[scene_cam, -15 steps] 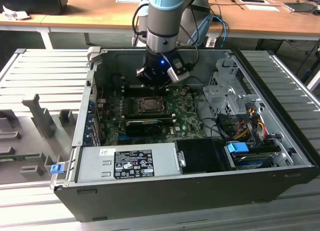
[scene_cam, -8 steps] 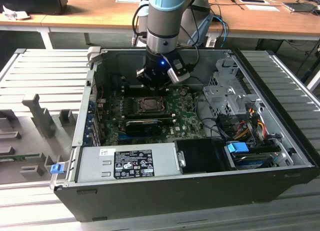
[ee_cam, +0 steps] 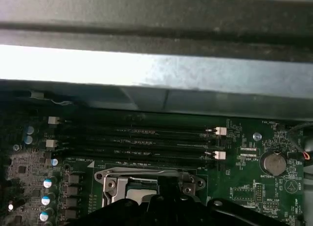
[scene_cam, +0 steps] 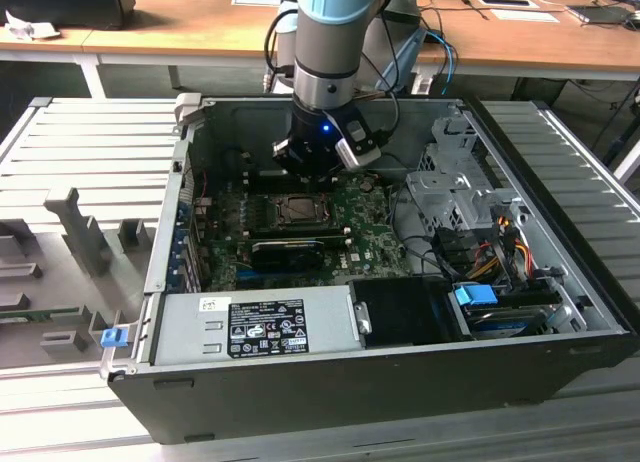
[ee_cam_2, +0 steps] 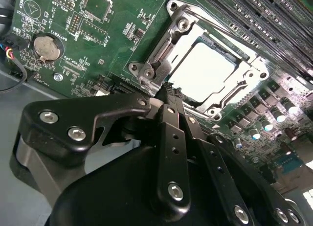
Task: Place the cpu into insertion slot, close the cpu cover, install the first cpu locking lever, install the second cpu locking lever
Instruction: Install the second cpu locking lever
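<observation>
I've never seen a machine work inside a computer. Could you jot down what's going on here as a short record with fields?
Setting: open dark computer case holding a green motherboard
Arm: black pincer lowered near the socket's edge
Chip: silver-grey square cpu lying in the socket
Cover: silvery metal frame plate lying closed around the chip
Pincer contents: nothing visible between the fingers
Nearby: round coin battery, long black memory slots

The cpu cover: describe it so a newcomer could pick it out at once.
Inside the open computer case, find the green motherboard. Below the long black memory slots lies the cpu cover, a silvery metal frame with a square window showing the cpu. The cpu inside it is also bright bare metal.
</observation>
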You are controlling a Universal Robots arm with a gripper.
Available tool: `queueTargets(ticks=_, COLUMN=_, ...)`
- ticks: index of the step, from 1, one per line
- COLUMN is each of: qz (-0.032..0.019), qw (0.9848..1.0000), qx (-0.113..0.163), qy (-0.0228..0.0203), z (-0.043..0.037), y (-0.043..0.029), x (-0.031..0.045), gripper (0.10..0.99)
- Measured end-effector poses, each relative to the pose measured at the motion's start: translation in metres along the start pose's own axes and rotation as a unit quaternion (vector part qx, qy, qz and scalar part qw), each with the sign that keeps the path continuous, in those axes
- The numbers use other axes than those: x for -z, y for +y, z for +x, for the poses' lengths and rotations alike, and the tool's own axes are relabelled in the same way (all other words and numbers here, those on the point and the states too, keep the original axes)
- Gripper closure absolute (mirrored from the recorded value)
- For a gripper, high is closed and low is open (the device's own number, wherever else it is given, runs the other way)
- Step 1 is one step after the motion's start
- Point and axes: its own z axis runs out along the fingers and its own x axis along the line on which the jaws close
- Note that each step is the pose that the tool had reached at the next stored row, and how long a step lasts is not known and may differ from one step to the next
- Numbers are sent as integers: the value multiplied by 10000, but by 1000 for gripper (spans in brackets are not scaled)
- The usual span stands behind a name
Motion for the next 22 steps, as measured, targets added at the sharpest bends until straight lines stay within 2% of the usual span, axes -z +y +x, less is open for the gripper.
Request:
queueTargets(ticks=2, qz=0, qw=10000, qx=0, qy=0, z=1, y=5, x=49, gripper=980)
queueTargets(ticks=3, qz=-1, qw=10000, qx=0, qy=-1, z=1, y=15, x=161, gripper=980)
queueTargets(ticks=7, qz=0, qw=10000, qx=2, qy=0, z=1, y=19, x=277, gripper=980)
queueTargets(ticks=15, qz=3, qw=10000, qx=0, qy=1, z=12, y=-169, x=271, gripper=980)
queueTargets(ticks=17, qz=3, qw=10000, qx=-2, qy=15, z=13, y=-225, x=277, gripper=980)
queueTargets(ticks=19, qz=2, qw=10000, qx=-2, qy=18, z=17, y=-290, x=284, gripper=980)
queueTargets(ticks=22, qz=2, qw=10000, qx=-2, qy=18, z=26, y=-441, x=297, gripper=980)
